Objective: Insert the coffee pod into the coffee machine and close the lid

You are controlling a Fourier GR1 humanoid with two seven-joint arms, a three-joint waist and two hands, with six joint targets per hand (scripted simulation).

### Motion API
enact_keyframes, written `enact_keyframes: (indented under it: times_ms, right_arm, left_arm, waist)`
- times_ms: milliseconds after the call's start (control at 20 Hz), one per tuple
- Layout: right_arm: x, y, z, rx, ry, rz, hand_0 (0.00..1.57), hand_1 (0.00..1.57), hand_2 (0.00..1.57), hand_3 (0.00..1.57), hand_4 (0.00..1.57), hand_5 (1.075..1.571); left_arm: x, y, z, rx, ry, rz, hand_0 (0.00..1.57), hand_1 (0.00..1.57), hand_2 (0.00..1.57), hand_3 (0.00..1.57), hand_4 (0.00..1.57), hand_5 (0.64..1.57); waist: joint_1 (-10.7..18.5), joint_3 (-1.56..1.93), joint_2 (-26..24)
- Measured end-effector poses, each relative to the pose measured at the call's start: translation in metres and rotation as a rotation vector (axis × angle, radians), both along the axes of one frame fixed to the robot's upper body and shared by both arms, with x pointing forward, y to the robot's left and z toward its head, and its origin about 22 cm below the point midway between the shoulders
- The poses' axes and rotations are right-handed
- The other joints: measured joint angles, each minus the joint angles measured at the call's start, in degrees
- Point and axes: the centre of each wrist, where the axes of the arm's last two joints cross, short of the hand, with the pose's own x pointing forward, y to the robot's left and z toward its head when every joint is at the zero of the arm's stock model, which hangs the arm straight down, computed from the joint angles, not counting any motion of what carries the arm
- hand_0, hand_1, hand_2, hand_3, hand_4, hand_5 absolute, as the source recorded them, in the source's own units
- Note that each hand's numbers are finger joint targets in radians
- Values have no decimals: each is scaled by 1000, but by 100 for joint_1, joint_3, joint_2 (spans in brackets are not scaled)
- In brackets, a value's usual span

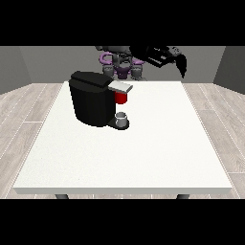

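We see the coffee machine (pixel 93 98) on the left rear part of the white tabletop (pixel 143 153), well in from every edge, with wide bare surface in front and to the right. Its grey lid (pixel 120 86) sits over a red part (pixel 121 97); a grey cup (pixel 122 118) stands on the base. The hand at the view's right (pixel 178 61) hangs raised beyond the far edge, well apart from the machine; we cannot tell its finger state.

Hand at the view's right (pixel 180 63) raised, fingers pointing down
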Motion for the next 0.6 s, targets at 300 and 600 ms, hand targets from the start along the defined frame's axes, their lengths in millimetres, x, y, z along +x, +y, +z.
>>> enact_keyframes:
  times_ms: [300, 600]
  right_arm:
    - [4, 10, 30, -19, -50, -9, 0, 0, 0, 0, 0, 1571]
    - [7, 15, 48, -2, -106, -14, 0, 0, 0, 0, 0, 1571]
  left_arm:
    - [5, -3, 13, -4, -44, -35, 0, 0, 0, 0, 395, 1571]
    - [11, -5, 30, -10, -100, -61, 0, 0, 0, 0, 254, 1571]
  waist:
    - [265, -1, 303]
    - [461, -2, 646]
